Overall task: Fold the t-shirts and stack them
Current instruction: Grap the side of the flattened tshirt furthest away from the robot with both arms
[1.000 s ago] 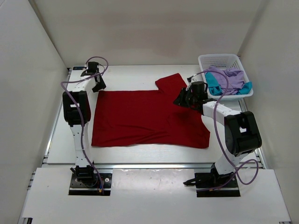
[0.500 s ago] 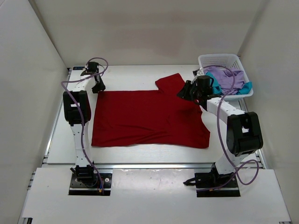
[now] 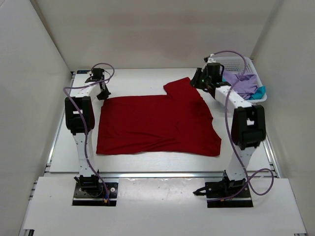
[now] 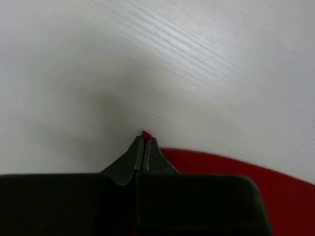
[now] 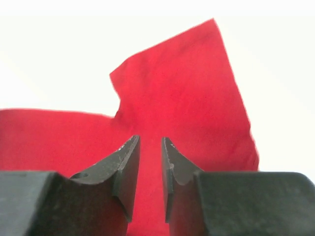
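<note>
The dark red t-shirt (image 3: 157, 123) lies spread flat on the white table, one sleeve (image 3: 184, 88) pointing to the far right. My left gripper (image 3: 104, 94) sits at the shirt's far left corner, and in the left wrist view its jaws (image 4: 145, 139) are shut, with a sliver of red cloth (image 4: 236, 172) pinched at the tips. My right gripper (image 3: 199, 81) hovers over the sleeve; seen from its wrist, the gripper (image 5: 150, 142) is open above the red cloth (image 5: 187, 88), holding nothing. The lavender t-shirt (image 3: 243, 83) and the teal t-shirt (image 3: 259, 92) lie bunched in the basket.
A white mesh basket (image 3: 231, 62) stands at the far right corner of the table (image 3: 138, 78). White walls close in the left, back and right sides. The table's near edge (image 3: 157, 173) runs just in front of the shirt.
My left gripper has shut on the red shirt's far left corner. My right arm has swung from the shirt's right edge toward the far side, over the sleeve, and its jaws have widened.
</note>
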Available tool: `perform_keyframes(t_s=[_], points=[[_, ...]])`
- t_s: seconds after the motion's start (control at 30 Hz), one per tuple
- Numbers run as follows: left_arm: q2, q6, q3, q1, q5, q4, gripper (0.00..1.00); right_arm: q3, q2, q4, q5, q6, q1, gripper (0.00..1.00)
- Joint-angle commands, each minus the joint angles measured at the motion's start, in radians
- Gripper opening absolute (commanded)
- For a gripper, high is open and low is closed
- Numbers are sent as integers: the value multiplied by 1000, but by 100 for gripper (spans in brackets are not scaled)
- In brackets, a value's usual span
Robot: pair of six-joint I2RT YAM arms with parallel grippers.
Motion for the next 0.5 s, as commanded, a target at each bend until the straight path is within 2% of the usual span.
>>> perform_keyframes(t_s=[0.0, 0.07, 0.1, 0.13, 0.17, 0.2, 0.23, 0.27, 0.3, 0.4, 0.43, 0.47], points=[[-136, -23, -90, -3, -20, 98, 0, 215, 174, -127, 95, -95, -26, 24], [-191, -27, -160, -3, -11, 136, 0, 436, 346, -220, 121, -123, -16, 26], [-205, -29, -169, -1, 1, 155, 0, 562, 387, -275, 133, -146, -20, 28], [-217, -31, -183, -3, 17, 161, 0, 630, 477, -345, 136, -149, -14, 33], [-216, -40, -195, -29, 15, 163, 0, 784, 583, -379, 141, -171, -17, 35], [-220, -37, -202, -24, 20, 172, 0, 956, 630, -443, 156, -181, -19, 46], [-224, -41, -200, -29, 24, 172, 0, 1049, 735, -502, 144, -180, -31, 56], [-227, -44, -197, -27, 23, 169, 0, 1232, 844, -526, 129, -180, -28, 60], [-228, -38, -191, -24, 23, 160, 0, 1294, 883, -540, 112, -160, -42, 62], [-222, -35, -180, -15, 37, 161, 0, 1096, 821, -381, 67, -108, -77, 63], [-219, -38, -179, -15, 38, 164, 0, 1088, 825, -376, 58, -96, -85, 63], [-205, -47, -153, -17, 82, 155, 0, 1237, 921, -422, -34, -23, -112, 58]])
